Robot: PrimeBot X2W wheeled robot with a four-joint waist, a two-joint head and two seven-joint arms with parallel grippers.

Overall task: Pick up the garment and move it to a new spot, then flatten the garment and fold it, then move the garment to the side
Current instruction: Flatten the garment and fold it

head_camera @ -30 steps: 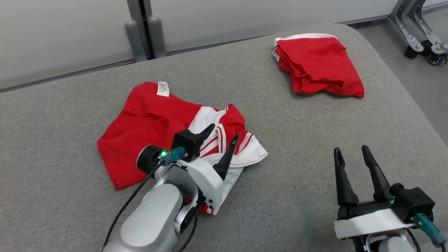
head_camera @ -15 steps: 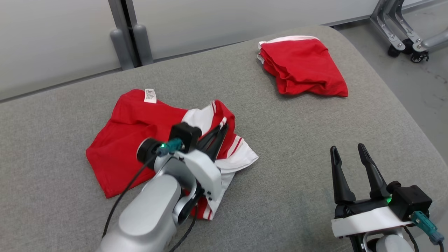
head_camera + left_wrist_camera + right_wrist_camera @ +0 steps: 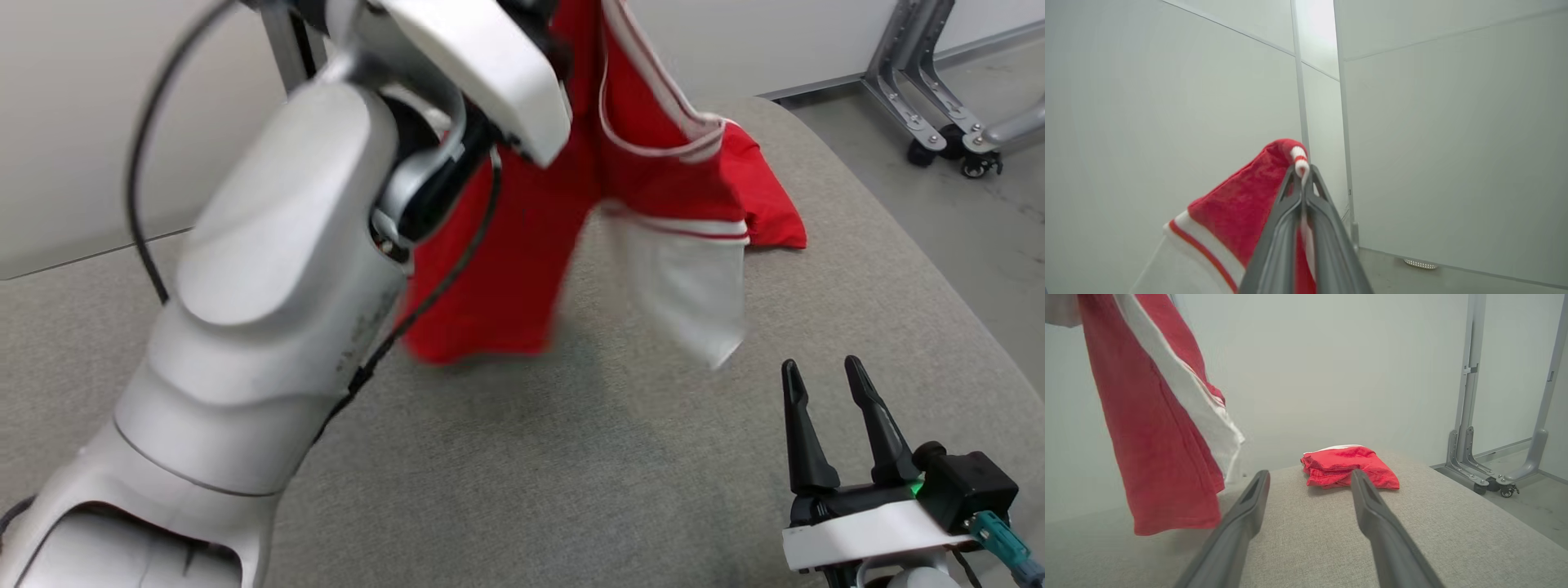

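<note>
Left wrist view: left tool (image 3: 1303,174) pinches garment (image 3: 1241,204) by one thin striped edge; swinging could slip it free; right tool (image 3: 820,367) stands spread.

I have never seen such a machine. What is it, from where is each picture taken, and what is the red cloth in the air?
It is a robot with two arms, each ending in a gripper with two long dark fingers. One picture comes from a camera on its head, looking down at a grey padded surface. The other two come from cameras on the wrists, looking along each gripper's fingers. The left gripper is shut on a red and white garment, which hangs over the surface from the raised left arm. The right gripper is open and holds nothing. A second red garment lies folded at the far end of the surface.
</note>
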